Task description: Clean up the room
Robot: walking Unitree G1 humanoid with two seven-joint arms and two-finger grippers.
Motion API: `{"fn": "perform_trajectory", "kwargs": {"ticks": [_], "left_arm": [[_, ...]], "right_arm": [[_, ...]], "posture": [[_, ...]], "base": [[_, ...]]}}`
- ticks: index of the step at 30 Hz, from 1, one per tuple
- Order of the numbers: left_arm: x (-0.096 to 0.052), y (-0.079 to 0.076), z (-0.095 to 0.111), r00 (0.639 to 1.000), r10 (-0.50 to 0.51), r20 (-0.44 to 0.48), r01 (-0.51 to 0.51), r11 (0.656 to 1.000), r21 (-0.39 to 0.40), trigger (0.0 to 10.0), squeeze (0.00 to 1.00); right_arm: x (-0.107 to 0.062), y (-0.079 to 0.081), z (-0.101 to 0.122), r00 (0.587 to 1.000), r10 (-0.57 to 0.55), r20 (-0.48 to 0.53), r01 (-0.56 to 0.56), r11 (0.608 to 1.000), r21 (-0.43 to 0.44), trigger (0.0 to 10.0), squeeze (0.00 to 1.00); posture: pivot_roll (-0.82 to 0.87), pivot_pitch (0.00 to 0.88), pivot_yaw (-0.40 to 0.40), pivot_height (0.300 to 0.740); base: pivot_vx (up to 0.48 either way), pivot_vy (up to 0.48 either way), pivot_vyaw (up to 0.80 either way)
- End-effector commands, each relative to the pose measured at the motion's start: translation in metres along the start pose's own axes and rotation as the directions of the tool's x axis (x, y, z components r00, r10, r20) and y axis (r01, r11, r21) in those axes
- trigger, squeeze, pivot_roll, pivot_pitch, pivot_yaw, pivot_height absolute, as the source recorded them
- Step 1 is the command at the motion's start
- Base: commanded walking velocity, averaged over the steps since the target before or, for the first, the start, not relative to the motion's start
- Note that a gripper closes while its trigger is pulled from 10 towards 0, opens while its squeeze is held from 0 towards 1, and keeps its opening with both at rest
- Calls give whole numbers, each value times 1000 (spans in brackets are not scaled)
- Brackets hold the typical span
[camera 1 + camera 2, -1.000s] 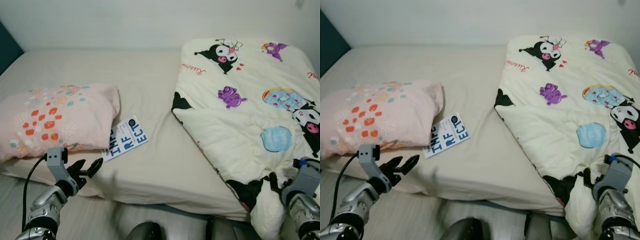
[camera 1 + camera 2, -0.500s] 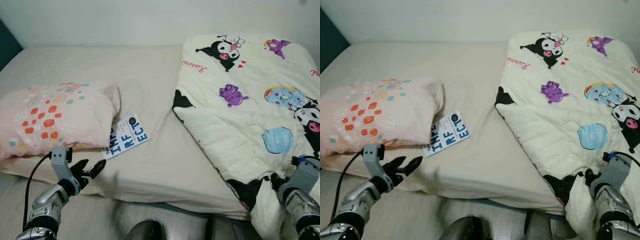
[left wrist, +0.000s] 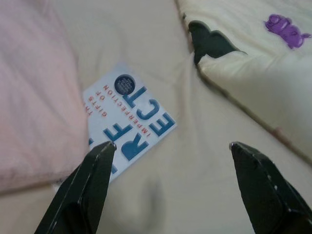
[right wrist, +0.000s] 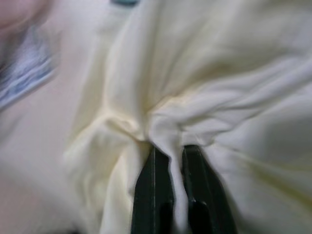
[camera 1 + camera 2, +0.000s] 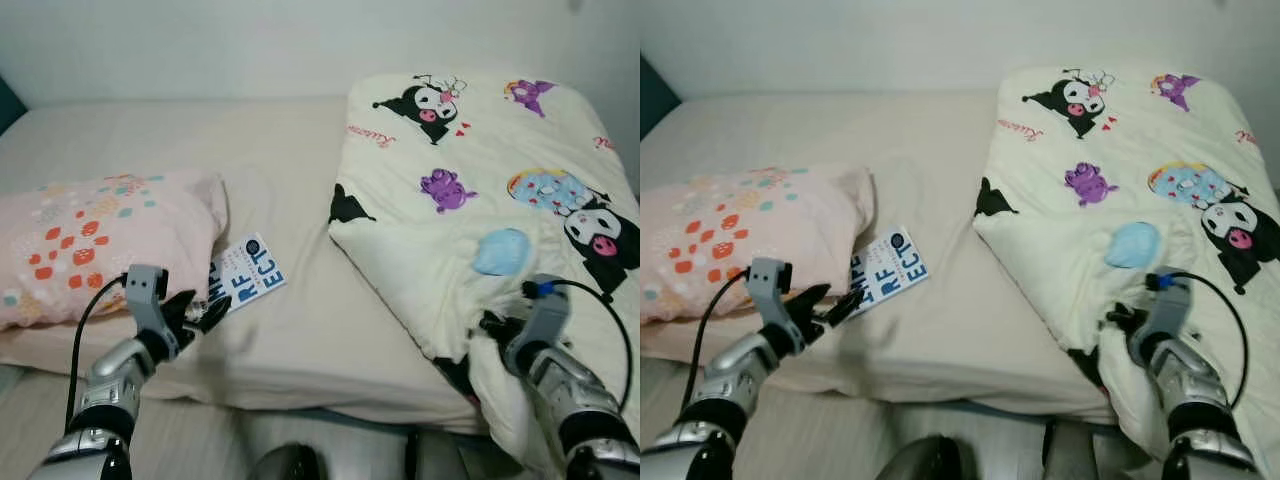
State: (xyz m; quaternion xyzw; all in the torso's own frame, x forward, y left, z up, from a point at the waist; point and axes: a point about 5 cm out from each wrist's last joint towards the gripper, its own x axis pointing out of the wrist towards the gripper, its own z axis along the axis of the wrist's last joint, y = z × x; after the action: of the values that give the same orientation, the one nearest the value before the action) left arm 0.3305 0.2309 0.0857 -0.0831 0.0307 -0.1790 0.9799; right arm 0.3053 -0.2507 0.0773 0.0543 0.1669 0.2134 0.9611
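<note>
Fingers of right gripper [image 4: 176,192] pinched together on a fold of the cream cartoon-print blanket [image 5: 470,190], near-right corner of bed [image 5: 300,340], where cloth hangs over the near edge. Left gripper [image 3: 170,190] fingers spread apart, just short of the book [image 5: 245,275], not touching. Book: white cover, blue lettering, flat on sheet, left edge tucked under pink pillow [image 5: 95,235]. Bare sheet btwn book and blanket. Count: 1 book, 1 pillow, 1 blanket.

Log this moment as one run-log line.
left hand: open, near book | right hand: shut on quilt | pillow: partly over book
</note>
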Motion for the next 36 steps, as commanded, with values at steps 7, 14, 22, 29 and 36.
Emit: {"fn": "perform_trajectory", "kwargs": {"ticks": [7,14,22,29,36], "left_arm": [[-19,14,-17,993,95,-65,-97,995,-31,10000,0],[-32,14,-35,985,127,-119,-132,990,-39,10000,0],[-31,7,-44,983,113,-145,-121,991,-51,10000,0],[-27,1,-47,984,91,-152,-101,993,-55,10000,0],[-26,-7,-51,984,0,-178,-14,997,-82,10000,0]], "right_arm": [[-13,94,-72,689,590,-422,-646,763,12,0,0],[-80,69,-142,314,417,-853,-728,683,66,0,0],[-96,30,-134,329,120,-937,-606,788,-112,0,0],[-98,23,-122,344,47,-938,-571,803,-169,10000,1000],[-106,22,-104,406,97,-909,-521,842,-143,10000,1000]], "posture": [[-44,185,167,626],[-53,190,148,626],[-64,192,153,626],[-75,194,152,626],[-81,194,151,626]], "base": [[0,0,0],[0,0,0],[0,0,0],[0,0,0],[0,0,0]]}}
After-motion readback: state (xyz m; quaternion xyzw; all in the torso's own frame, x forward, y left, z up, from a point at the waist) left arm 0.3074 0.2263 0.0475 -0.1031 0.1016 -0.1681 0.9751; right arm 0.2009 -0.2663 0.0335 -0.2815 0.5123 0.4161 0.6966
